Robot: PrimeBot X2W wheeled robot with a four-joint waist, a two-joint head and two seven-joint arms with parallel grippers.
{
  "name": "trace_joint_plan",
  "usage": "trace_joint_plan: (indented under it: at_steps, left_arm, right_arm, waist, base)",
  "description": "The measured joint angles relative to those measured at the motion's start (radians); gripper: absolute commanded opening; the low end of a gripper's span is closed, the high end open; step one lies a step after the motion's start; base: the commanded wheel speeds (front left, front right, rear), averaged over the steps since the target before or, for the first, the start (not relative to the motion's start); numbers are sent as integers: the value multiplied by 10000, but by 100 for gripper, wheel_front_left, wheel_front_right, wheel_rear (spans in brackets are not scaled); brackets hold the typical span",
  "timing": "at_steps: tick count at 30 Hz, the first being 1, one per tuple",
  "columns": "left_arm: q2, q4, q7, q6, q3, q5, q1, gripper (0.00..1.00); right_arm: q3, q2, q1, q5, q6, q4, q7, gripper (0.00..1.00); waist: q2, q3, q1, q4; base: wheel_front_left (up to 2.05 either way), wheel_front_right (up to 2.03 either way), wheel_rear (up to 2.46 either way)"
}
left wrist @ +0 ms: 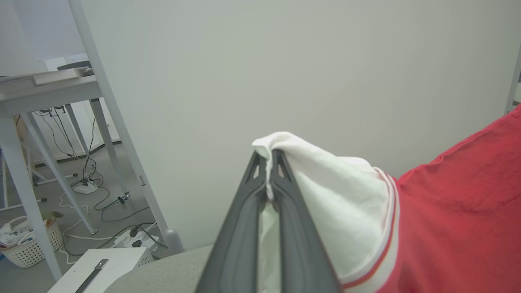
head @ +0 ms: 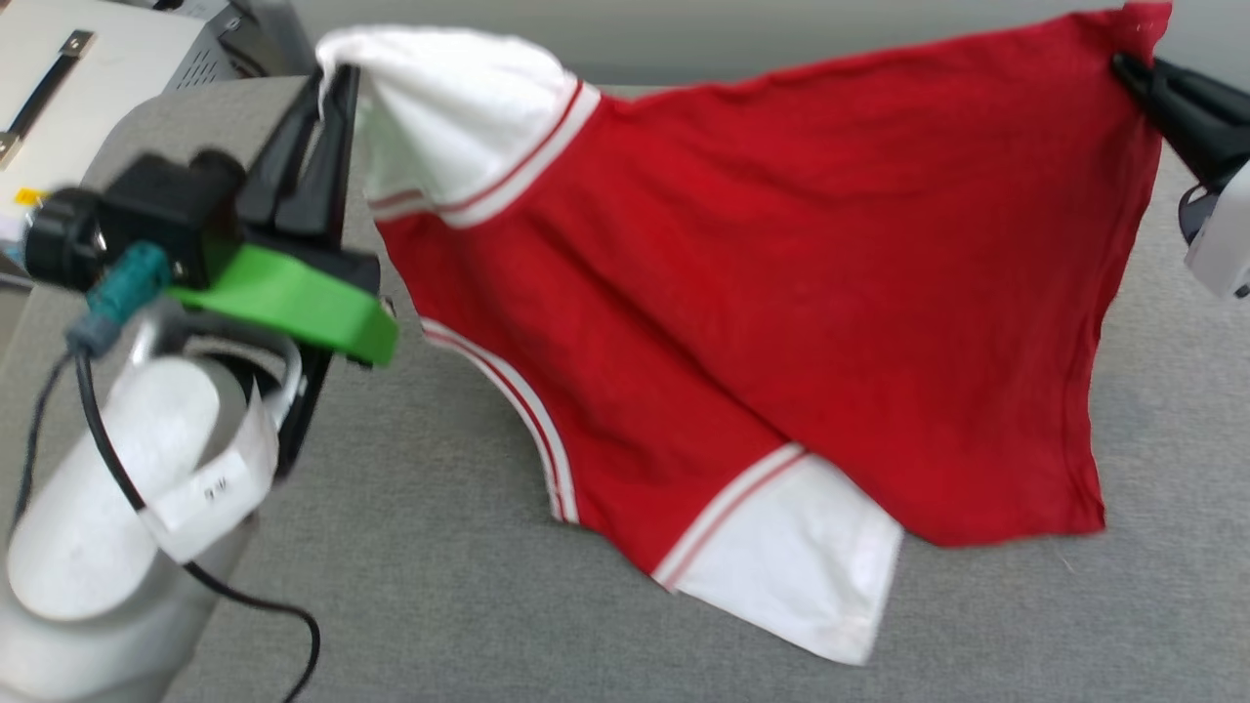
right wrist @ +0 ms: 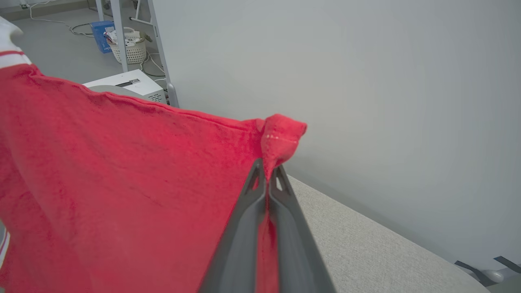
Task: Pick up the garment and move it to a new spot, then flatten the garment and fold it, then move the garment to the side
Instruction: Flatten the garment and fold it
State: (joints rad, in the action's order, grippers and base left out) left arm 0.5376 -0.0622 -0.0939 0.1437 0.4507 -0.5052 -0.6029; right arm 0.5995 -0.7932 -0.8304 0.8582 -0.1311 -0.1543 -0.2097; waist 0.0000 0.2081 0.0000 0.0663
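Your left gripper (head: pixel 330 78), at the upper left of the head view, is clamped on a white sleeve of the garment (head: pixel 781 293), and your right gripper (head: pixel 1125 64), at the upper right, pinches a red corner of it. Between them you see the shirt stretched wide, its other white sleeve reaching down to the grey surface (head: pixel 439 586) at lower centre.

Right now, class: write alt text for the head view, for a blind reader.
A red garment with white sleeves hangs stretched between two tools: left tool pinching a white sleeve, right tool a red corner. Its lower edge rests on a grey surface.
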Motion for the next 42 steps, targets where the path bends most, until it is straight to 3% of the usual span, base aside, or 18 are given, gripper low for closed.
trace_joint_plan:
  at_steps: [6, 13, 22, 29, 35, 42]
  left_arm:
    - [-184, 253, 556, -579, 82, 128, -2246, 0]
    - [-671, 1402, 1041, -1346, 270, 485, -5718, 0]
    - [-1103, 3630, 1068, -2056, 236, 1122, -10351, 0]
    - [-1411, 5106, 702, -2383, 359, 1448, -12738, 0]
    - [-1622, 6439, 2, -2464, 525, 1430, -13065, 0]
    - [-1647, 7444, -888, -2460, 679, 1327, -11591, 0]
  right_arm:
    - [-752, 111, -582, -424, 0, 499, 88, 0]
    - [-1530, 646, -2696, -1246, 0, 405, -142, 0]
    - [-1607, 1275, -6624, -2690, -2, -1256, 117, 0]
    - [-1058, 1649, -9110, -3133, -2, -2815, 918, 0]
    - [-81, 2046, -9625, -3051, 0, -3975, 1762, 0]
    - [1333, 2123, -8487, -2245, -2, -4449, 2698, 0]
  waist:
    - [0, 74, 0, -413]
    - [0, 916, 0, -582]
    - [0, 2416, 1, -672]
    - [0, 3397, 1, -700]
    - [0, 3985, 2, -737]
    - [0, 4158, 2, -745]
  base:
    - [0, 0, 0]
    - [0, 0, 0]
    - [0, 0, 0]
    - [0, 0, 0]
    - [0, 0, 0]
    - [0, 0, 0]
